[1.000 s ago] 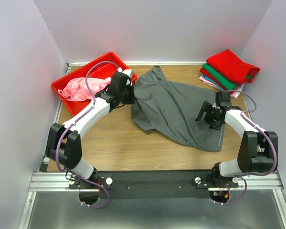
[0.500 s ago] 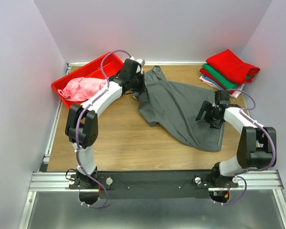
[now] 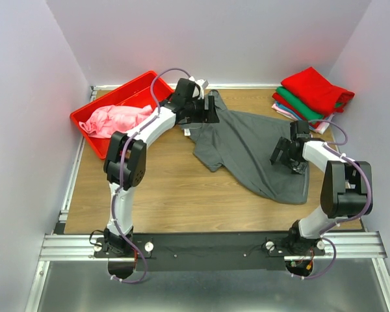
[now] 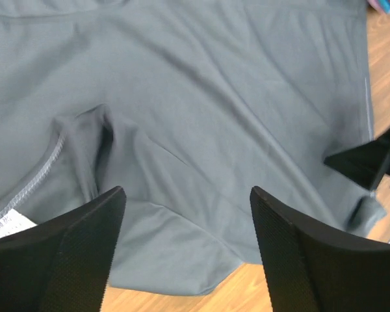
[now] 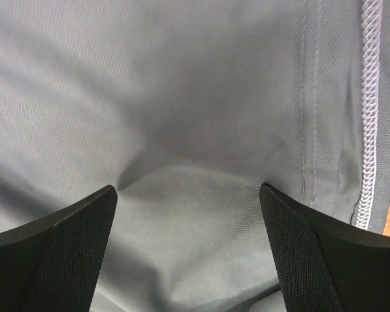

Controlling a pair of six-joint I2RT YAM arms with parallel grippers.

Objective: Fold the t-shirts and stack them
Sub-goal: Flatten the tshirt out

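Grabbing this soft, floppy dark grey t-shirt [image 3: 247, 146] should work best at its hem, and your jaws on both arms are wide open, holding nothing.

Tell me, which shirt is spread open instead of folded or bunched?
The dark grey t-shirt mid-table. The pink t-shirt is bunched in the red bin; the rest are a folded stack, far right.

The spread t-shirt [image 3: 247, 146] is dark grey (pale hem stitching); the bin [image 3: 127, 91] is red, its shirt [image 3: 114, 120] pink; stacked shirts [image 3: 312, 91] run red, green, pale pink; the counter [image 3: 175, 188] is wood-grain brown.
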